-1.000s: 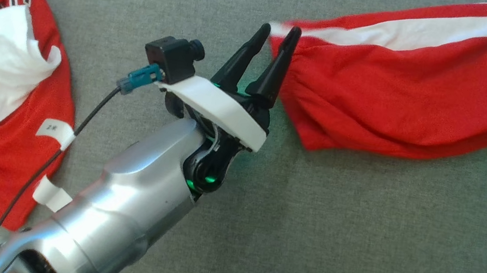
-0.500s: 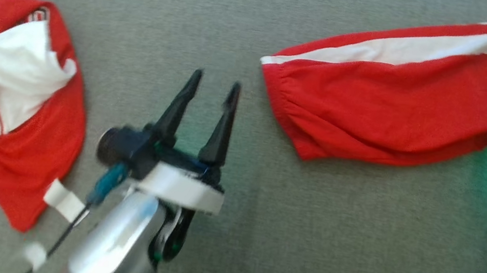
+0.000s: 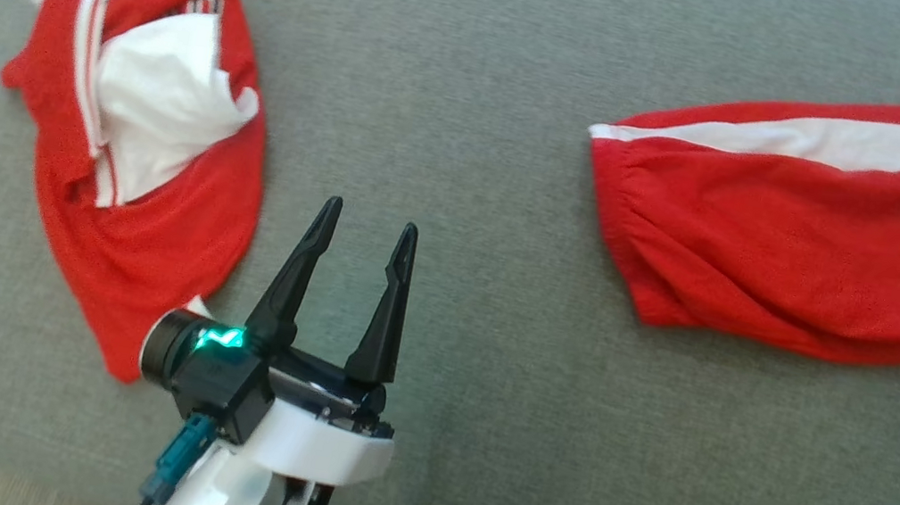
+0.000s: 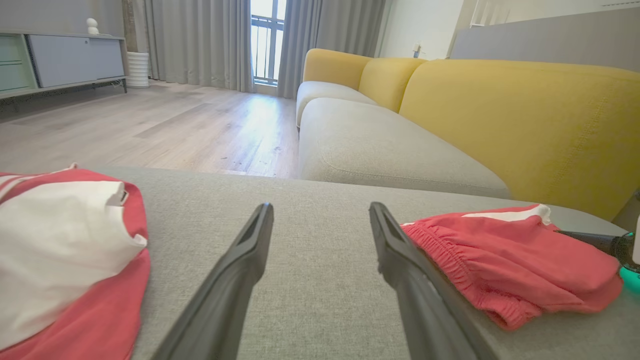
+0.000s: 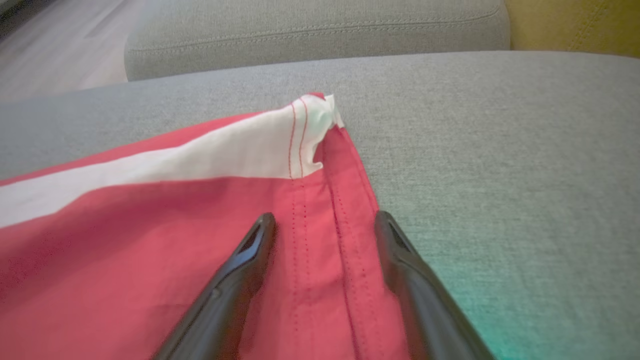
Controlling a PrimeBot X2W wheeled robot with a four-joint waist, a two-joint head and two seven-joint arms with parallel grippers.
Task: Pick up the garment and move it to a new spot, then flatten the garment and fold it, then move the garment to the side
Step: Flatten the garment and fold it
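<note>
Fingers apart and empty, the left gripper (image 3: pixel 372 216) hung over the grey fabric cushion (image 3: pixel 492 42), with the crumpled red-and-white jersey (image 3: pixel 136 239) to its left and the folded red white-striped shorts (image 3: pixel 794 244) to its right. The right gripper (image 5: pixel 325 216), likewise spread, sat over the shorts' hem.

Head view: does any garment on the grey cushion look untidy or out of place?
Yes. The red garment at the left end of the cushion lies crumpled in a heap, with white fabric bunched on top. The red shorts on the right lie flat and folded.
</note>
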